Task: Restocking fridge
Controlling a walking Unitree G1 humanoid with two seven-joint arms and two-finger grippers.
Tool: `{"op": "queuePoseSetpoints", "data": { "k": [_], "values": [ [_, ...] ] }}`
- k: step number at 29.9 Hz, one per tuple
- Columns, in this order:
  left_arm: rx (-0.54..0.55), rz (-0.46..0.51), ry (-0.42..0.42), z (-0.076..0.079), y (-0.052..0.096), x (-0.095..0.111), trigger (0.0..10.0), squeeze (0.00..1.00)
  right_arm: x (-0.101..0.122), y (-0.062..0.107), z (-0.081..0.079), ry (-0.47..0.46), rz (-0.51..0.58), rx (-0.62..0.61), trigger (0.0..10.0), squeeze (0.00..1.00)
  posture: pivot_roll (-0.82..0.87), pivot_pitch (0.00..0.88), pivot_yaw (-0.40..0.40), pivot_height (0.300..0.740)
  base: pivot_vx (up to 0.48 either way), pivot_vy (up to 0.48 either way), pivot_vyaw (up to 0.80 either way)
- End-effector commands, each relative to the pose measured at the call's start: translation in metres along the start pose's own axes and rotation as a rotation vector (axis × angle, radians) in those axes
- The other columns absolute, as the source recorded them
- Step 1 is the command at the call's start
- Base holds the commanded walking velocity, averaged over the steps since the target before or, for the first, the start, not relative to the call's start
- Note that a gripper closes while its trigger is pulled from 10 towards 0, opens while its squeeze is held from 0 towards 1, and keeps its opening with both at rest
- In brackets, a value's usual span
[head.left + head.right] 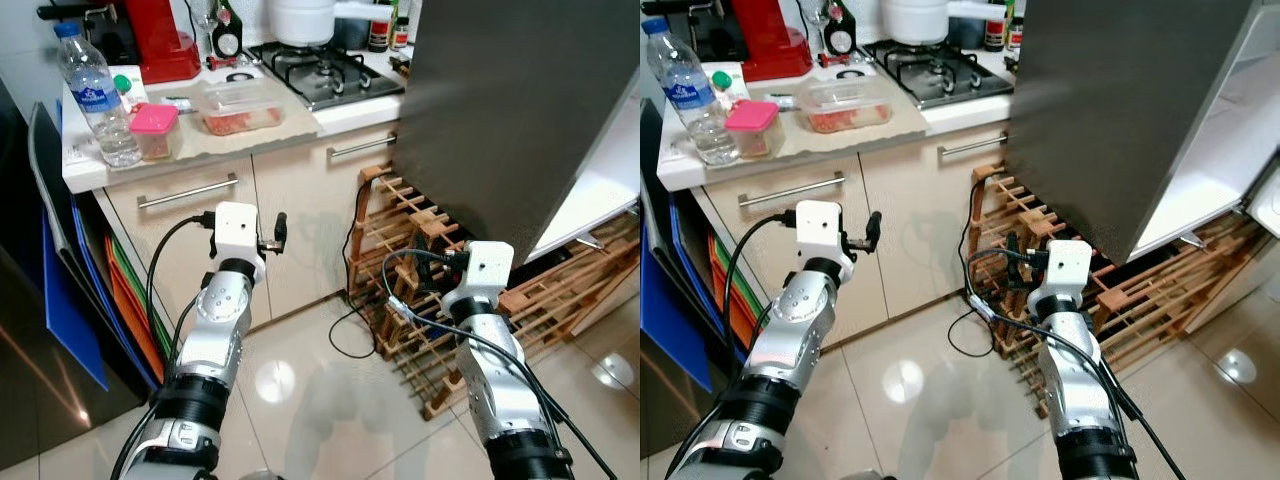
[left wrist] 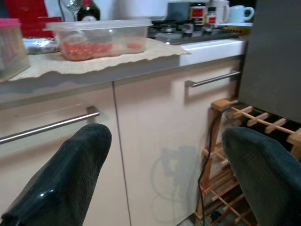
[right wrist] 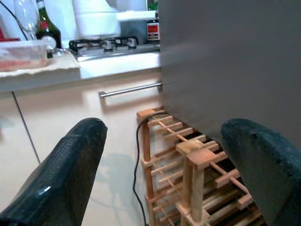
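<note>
Both hands, left hand and right hand, wide and empty, raised before the cupboards; food box, pink-lidded tub and water bottle wait on the counter, left of the open fridge door, likely staged for loading.

We see a dark grey fridge door, a pink-lidded tub, cream cabinets and a white tabletop.

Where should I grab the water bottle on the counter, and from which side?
Grip the water bottle around its mid-body, coming from the front counter edge. It stands upright near that edge, and the pink-lidded container crowds its right side, so a level, front-on approach looks safest.
</note>
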State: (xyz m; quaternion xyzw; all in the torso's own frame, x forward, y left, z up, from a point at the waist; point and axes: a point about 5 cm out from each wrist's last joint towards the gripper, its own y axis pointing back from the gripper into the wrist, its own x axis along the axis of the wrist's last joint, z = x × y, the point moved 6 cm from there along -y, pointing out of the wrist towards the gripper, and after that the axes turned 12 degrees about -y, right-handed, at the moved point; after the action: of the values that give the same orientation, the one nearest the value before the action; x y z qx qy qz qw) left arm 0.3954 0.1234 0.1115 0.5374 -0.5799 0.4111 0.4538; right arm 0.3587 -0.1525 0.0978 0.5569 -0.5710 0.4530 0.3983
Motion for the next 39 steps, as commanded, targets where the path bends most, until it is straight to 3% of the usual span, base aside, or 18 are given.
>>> {"op": "queuePoseSetpoints", "data": {
  "k": [1, 5, 7, 10, 16, 26, 27, 30, 33, 35, 36, 38, 39],
  "values": [
    [-0.014, 0.009, -0.027, 0.004, -0.002, 0.003, 10.0, 0.00, -0.001, 0.000, -0.001, -0.009, -0.002, 0.000, 10.0, 0.00, 0.00, 0.000, 0.022, 0.740, 0.000, 0.000, 0.00],
    [-0.009, 0.002, -0.018, 0.004, -0.004, 0.003, 10.0, 0.00, -0.001, -0.002, -0.003, 0.007, -0.004, 0.015, 10.0, 0.00, -0.01, 0.000, 0.025, 0.740, 0.000, 0.000, 0.13],
    [-0.010, 0.003, -0.018, 0.005, -0.005, 0.004, 10.0, 0.00, 0.005, -0.005, -0.001, 0.068, 0.011, 0.007, 10.0, 0.00, -0.01, 0.000, 0.024, 0.740, 0.000, 0.000, 0.52],
    [-0.009, 0.010, -0.013, 0.006, -0.006, 0.006, 10.0, 0.00, 0.012, -0.008, -0.001, 0.071, 0.027, 0.017, 10.0, 0.04, -0.02, 0.004, 0.024, 0.740, 0.000, 0.000, 0.57],
    [-0.014, 0.007, -0.011, 0.008, -0.006, 0.006, 10.0, 0.00, 0.014, -0.009, 0.005, 0.079, 0.025, 0.006, 10.0, 0.01, -0.02, 0.002, 0.023, 0.740, 0.000, 0.000, 0.59],
    [-0.020, 0.004, -0.019, 0.010, -0.006, 0.005, 10.0, 0.00, 0.012, -0.009, 0.002, 0.078, 0.018, 0.029, 10.0, 0.00, -0.02, 0.001, 0.020, 0.740, 0.000, 0.000, 0.59],
    [-0.022, -0.001, 0.039, 0.009, -0.006, 0.004, 10.0, 0.00, 0.013, -0.007, 0.001, 0.088, 0.021, 0.034, 10.0, 0.00, -0.02, 0.000, 0.022, 0.740, 0.000, 0.000, 0.59],
    [-0.022, -0.003, 0.041, 0.007, -0.006, 0.004, 10.0, 0.00, 0.016, -0.005, 0.001, 0.094, 0.030, 0.034, 10.0, 0.00, -0.02, 0.000, 0.023, 0.740, 0.000, 0.000, 0.59],
    [0.004, 0.011, 0.004, -0.002, -0.005, 0.004, 10.0, 0.00, 0.028, -0.001, 0.003, 0.110, 0.080, 0.023, 10.0, 0.00, -0.03, 0.000, 0.027, 0.740, 0.000, 0.000, 0.59],
    [0.096, 0.051, -0.023, -0.028, -0.002, 0.008, 10.0, 0.00, 0.041, 0.005, 0.005, 0.144, 0.142, 0.006, 10.0, 0.00, -0.03, 0.000, 0.029, 0.740, 0.000, 0.000, 0.59],
    [0.096, 0.051, -0.023, -0.028, -0.002, 0.008, 10.0, 0.00, 0.041, 0.005, 0.005, 0.144, 0.142, 0.006, 10.0, 0.00, -0.03, 0.000, 0.029, 0.740, 0.000, 0.000, 0.59],
    [0.177, 0.068, -0.052, -0.059, 0.010, 0.005, 10.0, 0.00, 0.047, 0.013, 0.016, 0.139, 0.170, -0.049, 10.0, 0.00, -0.03, 0.000, 0.026, 0.740, 0.000, 0.000, 0.59],
    [0.177, 0.068, -0.052, -0.059, 0.010, 0.005, 10.0, 0.00, 0.047, 0.013, 0.016, 0.139, 0.170, -0.049, 10.0, 0.00, -0.03, 0.000, 0.026, 0.740, 0.000, 0.000, 0.59]
  ]
}}
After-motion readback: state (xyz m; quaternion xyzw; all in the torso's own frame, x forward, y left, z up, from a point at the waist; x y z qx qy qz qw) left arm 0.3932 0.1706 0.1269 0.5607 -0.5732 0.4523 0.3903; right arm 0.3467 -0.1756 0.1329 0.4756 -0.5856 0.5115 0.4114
